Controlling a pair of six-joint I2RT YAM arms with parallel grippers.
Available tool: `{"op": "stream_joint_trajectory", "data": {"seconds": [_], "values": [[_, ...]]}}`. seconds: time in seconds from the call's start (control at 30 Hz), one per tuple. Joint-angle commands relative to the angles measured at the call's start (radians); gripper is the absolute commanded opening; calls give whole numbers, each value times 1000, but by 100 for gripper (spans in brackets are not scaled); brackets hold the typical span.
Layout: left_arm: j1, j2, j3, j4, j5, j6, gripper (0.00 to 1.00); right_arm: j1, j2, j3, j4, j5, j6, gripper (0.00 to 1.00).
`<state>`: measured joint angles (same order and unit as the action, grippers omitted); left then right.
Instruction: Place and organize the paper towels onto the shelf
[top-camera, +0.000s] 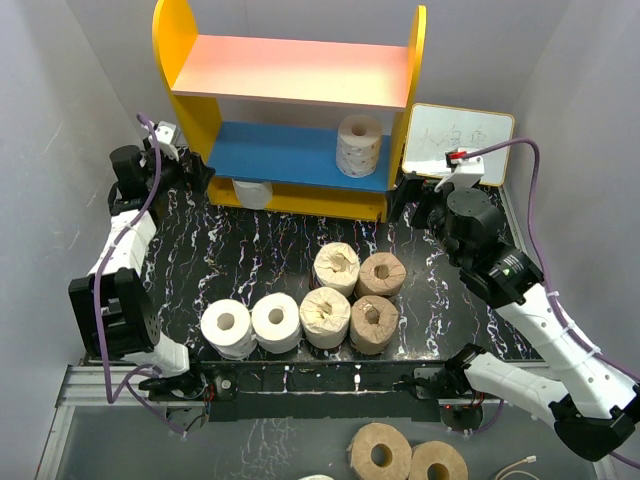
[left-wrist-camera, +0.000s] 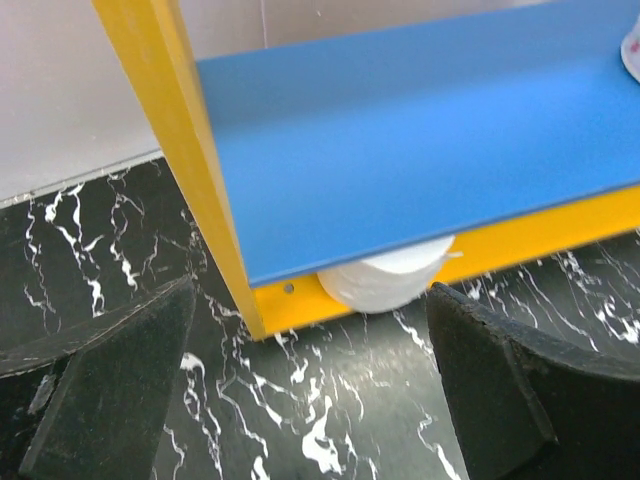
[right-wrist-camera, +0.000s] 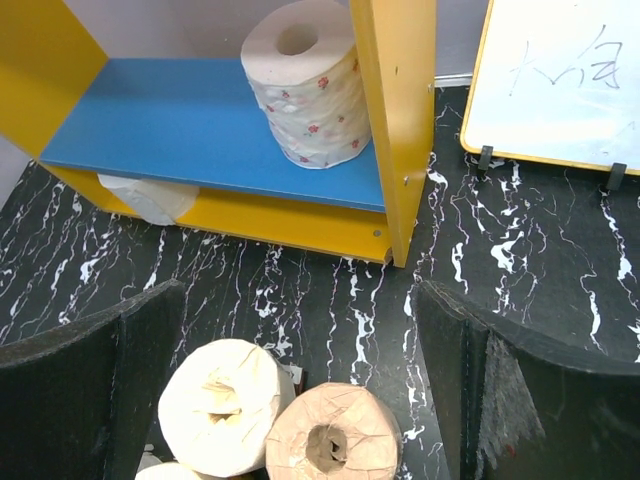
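The shelf has yellow sides, a pink upper board and a blue lower board. One printed-wrapper roll stands on the blue board at the right. A white roll lies under that board. Several rolls stand bunched on the table: two white, two cream, two tan. My left gripper is open and empty at the shelf's left foot, with the white roll ahead of it. My right gripper is open and empty by the shelf's right foot, above a cream roll and a tan roll.
A small whiteboard with writing leans at the back right, close to my right gripper. Two more tan rolls lie off the table's near edge. White walls close in both sides.
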<state>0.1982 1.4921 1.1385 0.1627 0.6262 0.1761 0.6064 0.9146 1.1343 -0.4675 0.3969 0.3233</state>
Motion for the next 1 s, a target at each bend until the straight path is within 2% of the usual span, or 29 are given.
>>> {"op": "stream_joint_trajectory", "data": {"seconds": [0.0,0.13,0.37,0.43,0.7,0.8,0.87,0.97], "values": [[-2,61,-29,330,14,-121,99,0,-66,-2,-2,44,8,99],[-2,127,-36,517,11,-176,99,0,-98,0,-16,56,10,98],[-1,249,76,571,59,-288,99,0,-111,2,-37,74,13,98],[-2,271,95,580,74,-321,95,-1,-112,0,-37,78,13,98],[-3,302,109,584,71,-379,68,0,-112,-23,-23,80,14,98],[-3,292,92,574,71,-375,54,0,-114,-34,-14,78,15,98],[-3,281,80,567,62,-372,35,-1,-114,-41,-6,71,14,94],[-5,266,44,609,54,-383,26,0,-114,-56,13,56,16,88]]}}
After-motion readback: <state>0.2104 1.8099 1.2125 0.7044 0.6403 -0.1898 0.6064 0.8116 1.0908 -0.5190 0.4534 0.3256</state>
